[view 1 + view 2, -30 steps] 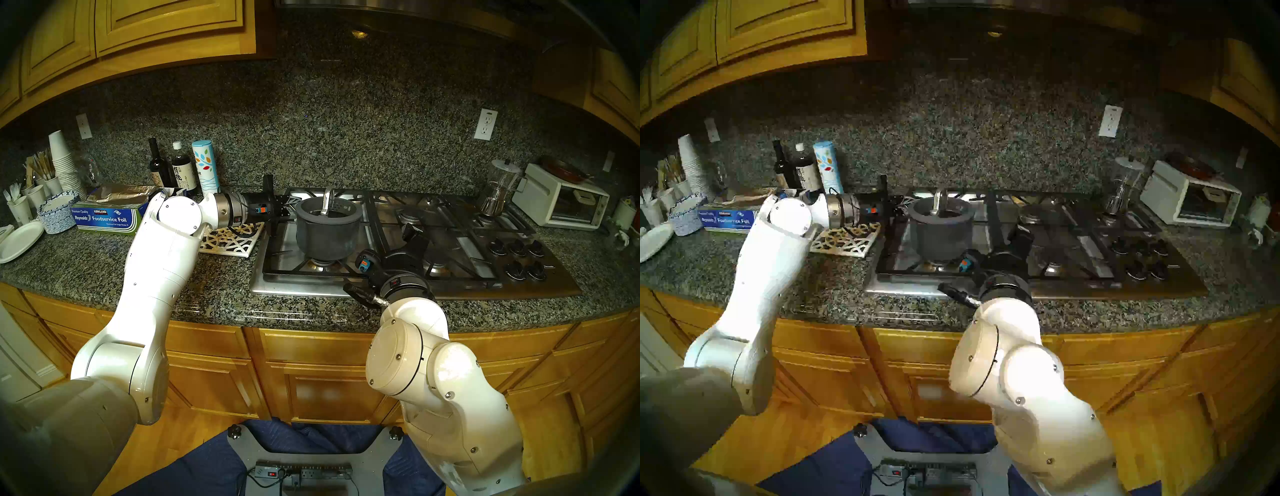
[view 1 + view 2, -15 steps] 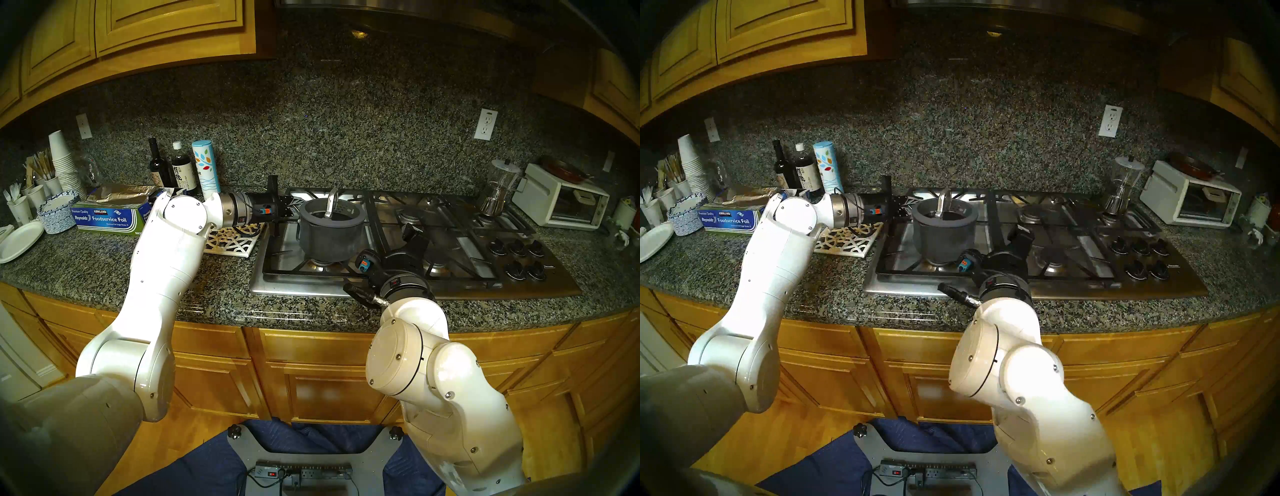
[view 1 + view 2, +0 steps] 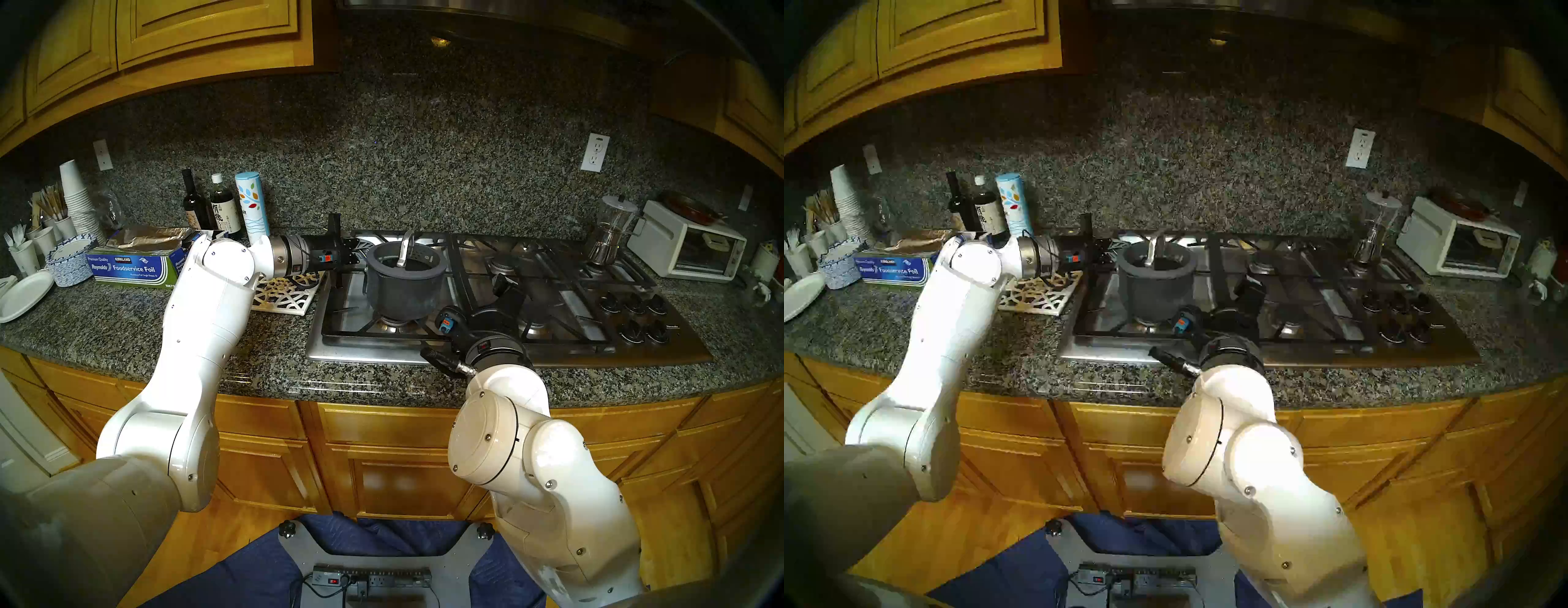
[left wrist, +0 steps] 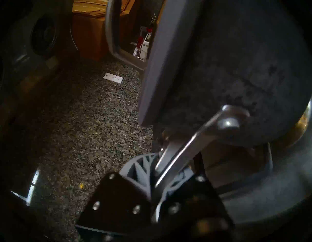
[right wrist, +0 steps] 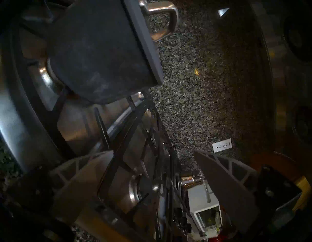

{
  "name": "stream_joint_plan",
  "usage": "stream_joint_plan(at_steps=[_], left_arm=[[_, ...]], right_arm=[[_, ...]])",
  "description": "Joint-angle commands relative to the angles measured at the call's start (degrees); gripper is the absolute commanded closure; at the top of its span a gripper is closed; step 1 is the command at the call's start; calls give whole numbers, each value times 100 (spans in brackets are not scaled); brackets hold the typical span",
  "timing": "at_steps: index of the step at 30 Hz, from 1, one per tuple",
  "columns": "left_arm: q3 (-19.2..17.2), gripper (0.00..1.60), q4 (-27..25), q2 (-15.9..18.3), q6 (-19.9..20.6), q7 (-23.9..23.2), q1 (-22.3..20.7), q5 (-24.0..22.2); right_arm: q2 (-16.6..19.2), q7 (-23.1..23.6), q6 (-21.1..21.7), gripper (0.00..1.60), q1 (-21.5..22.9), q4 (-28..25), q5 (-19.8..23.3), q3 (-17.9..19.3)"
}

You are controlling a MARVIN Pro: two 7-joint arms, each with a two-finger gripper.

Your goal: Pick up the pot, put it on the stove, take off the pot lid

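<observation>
Granite counter: my left gripper (image 4: 157, 182) clamped on matte grey pot's (image 3: 403, 284) thin metal handle (image 4: 184, 148) above steel stove (image 3: 564, 354), right gripper (image 5: 152, 182) jaws apart; tilt could slide glass lid (image 3: 409, 257)

Glossy white arms (image 3: 199, 339), silver screws, black wrists with orange-blue connectors.

Dim, warm kitchen light; glare on the white arms, fisheye bending and dark rims throughout, both wrist views murky and soft-focused

Foil box (image 3: 131, 268) — "Kirkland", "Reynolds Foodservice Foil".
</observation>
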Motion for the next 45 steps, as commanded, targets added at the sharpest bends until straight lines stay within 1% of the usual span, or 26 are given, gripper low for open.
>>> stream_joint_plan(at_steps=[1,14,20,34,45], left_arm=[[-287,160,-239,-145,-260,459,-463,-227],[-480,160,-227,-197,-813,669,-254,-56],[-538,160,-63,-257,-815,836,-236,166],[-551,160,290,-433,-815,1055,-349,629],[-580,160,347,-411,-815,1263,-362,862]], right_arm=[[-7,-84,-13,0,89,-162,-62,5],[-1,-93,-14,0,90,-170,-67,3],[0,-98,-14,0,88,-172,-68,2],[-3,-94,-16,0,87,-169,-66,3],[1,-93,-16,0,90,-170,-64,4]])
